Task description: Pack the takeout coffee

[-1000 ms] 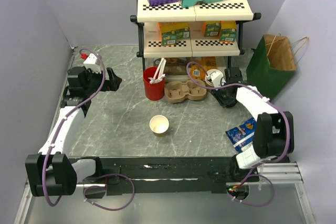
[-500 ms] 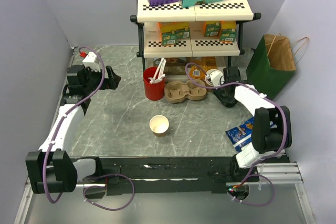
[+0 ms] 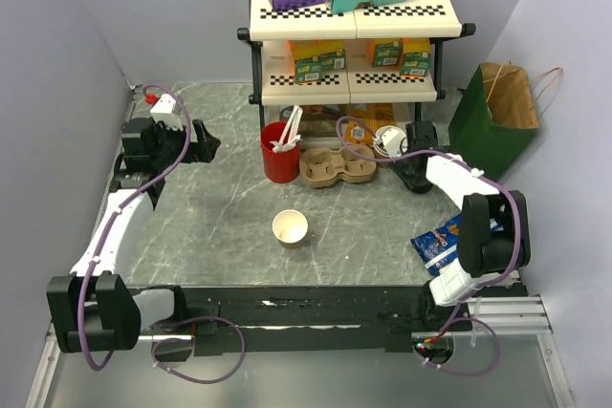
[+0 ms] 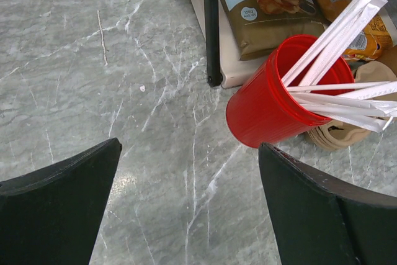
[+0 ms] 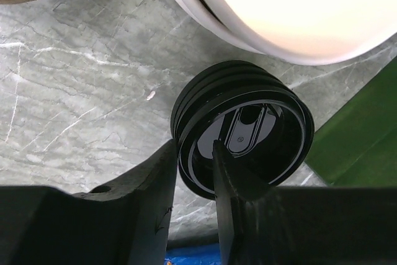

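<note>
Lidless paper cup (image 3: 290, 227), upright on table (image 3: 220, 222)

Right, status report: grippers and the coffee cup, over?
Left gripper open, empty, near red cup. Right gripper astride rim of black lid stack, grip unclear. Paper cup lidless, mid-table.

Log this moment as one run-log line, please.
phase: pre-grasp | right gripper: straddling top black lid rim, grip unconfirmed | left gripper: open, near red cup | paper cup: lidless, mid-table

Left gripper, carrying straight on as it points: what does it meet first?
Likely the red cup, though the wrist view puts it right of centre, so the left gripper might only graze it.
</note>
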Controlling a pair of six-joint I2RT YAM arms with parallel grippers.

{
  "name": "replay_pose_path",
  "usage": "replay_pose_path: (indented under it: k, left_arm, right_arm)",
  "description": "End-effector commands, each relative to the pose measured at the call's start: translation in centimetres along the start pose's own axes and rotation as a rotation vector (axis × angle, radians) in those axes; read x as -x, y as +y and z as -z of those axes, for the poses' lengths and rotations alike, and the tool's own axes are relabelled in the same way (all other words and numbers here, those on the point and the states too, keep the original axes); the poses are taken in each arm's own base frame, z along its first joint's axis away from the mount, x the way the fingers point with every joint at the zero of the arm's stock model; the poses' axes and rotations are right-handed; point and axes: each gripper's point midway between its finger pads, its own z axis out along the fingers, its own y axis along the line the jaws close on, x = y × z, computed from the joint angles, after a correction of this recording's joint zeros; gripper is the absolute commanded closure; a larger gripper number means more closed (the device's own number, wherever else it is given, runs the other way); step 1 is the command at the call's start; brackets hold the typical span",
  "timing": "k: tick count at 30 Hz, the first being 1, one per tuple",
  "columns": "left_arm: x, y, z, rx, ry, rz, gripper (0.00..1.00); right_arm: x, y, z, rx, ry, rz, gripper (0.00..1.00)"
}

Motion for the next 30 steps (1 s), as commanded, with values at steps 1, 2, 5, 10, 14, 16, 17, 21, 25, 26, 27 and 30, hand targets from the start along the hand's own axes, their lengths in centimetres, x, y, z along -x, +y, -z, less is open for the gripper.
replay_pose_path:
  k: [1, 2, 5, 10, 14, 16, 17, 21, 25, 26, 27, 30]
  left_arm:
    - [3.23, -0.54, 0.45, -0.012, -0.082, -0.031, 0.01]
    - [3.30, -0.58, 0.47, -0.014, -0.083, -0.031, 0.01]
    - [3.26, -0.61, 0.45, -0.016, -0.083, -0.028, 0.01]
    - [3.09, -0.59, 0.43, -0.016, -0.083, -0.025, 0.00]
    - [2.93, -0.61, 0.50, -0.016, -0.081, -0.025, 0.01]
    - [2.93, -0.61, 0.50, -0.016, -0.081, -0.025, 0.01]
    - [2.90, -0.60, 0.51, -0.016, -0.080, -0.024, 0.01]
    - [3.00, -0.60, 0.47, -0.016, -0.083, -0.025, 0.01]
    - [2.90, -0.57, 0.36, -0.017, -0.080, -0.024, 0.01]
    - [2.98, -0.60, 0.40, -0.018, -0.082, -0.024, 0.01]
    - [2.87, -0.58, 0.39, -0.017, -0.080, -0.023, 0.01]
    - [2.83, -0.60, 0.34, -0.019, -0.079, -0.020, 0.01]
  right_arm:
    - [-0.06, -0.68, -0.16, -0.027, 0.002, -0.002, 0.64]
    - [-0.10, -0.61, -0.22, -0.023, 0.005, -0.003, 0.64]
    - [-0.06, -0.55, -0.21, -0.018, 0.006, -0.009, 0.64]
    - [-0.31, -0.39, -0.17, -0.015, 0.012, -0.004, 0.62]
    - [-0.50, -0.33, -0.25, -0.015, 0.016, 0.001, 0.62]
    - [-0.57, -0.38, -0.36, -0.017, 0.018, 0.001, 0.61]
    - [-0.58, -0.30, -0.39, -0.016, 0.018, 0.004, 0.61]
    - [-0.60, -0.38, -0.49, -0.017, 0.020, 0.002, 0.62]
    - [-0.62, -0.16, -0.49, -0.011, 0.020, 0.008, 0.62]
    - [-0.68, -0.19, -0.50, -0.012, 0.020, 0.007, 0.62]
    - [-0.66, -0.17, -0.43, -0.014, 0.019, 0.010, 0.62]
    - [-0.92, -0.05, -0.51, -0.013, 0.025, 0.016, 0.63]
